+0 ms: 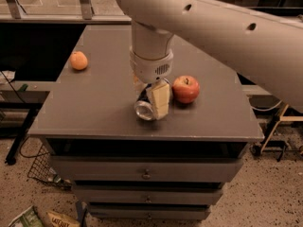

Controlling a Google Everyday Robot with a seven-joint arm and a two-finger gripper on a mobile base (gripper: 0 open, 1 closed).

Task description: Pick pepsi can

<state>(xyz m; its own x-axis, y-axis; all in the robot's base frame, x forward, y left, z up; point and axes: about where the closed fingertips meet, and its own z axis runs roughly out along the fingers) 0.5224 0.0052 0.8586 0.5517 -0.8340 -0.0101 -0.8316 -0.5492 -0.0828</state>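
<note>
Lying on its side near the front middle of the surface [94, 109], the can [143, 109] shows its silver end toward the camera view, while most of its blue body is hidden under the gripper [152, 103], which hangs straight down from the arm [222, 30] and sits right over it. Whether the jaws are spread around the can or pinching it cannot be told from this angle. The apple [185, 89] rests just beside the gripper on its right side, very near the can, and the orange [79, 60] sits well apart at the back corner. As a judgement, the can should be light if empty and noticeably heavier if full; nothing shown settles which. Its thin aluminium wall is stiff enough for a modest squeeze but dents under a hard one, and its smooth painted skin is slippery, so a firm yet measured grip suits it. Being round and on its side, it may roll away if nudged before it is held. The best hold looks to be across the middle of the body, on opposite sides of the curve, so the weight balances and neither end droops on the lift. The close apple leaves little room on that side and could be bumped.
</note>
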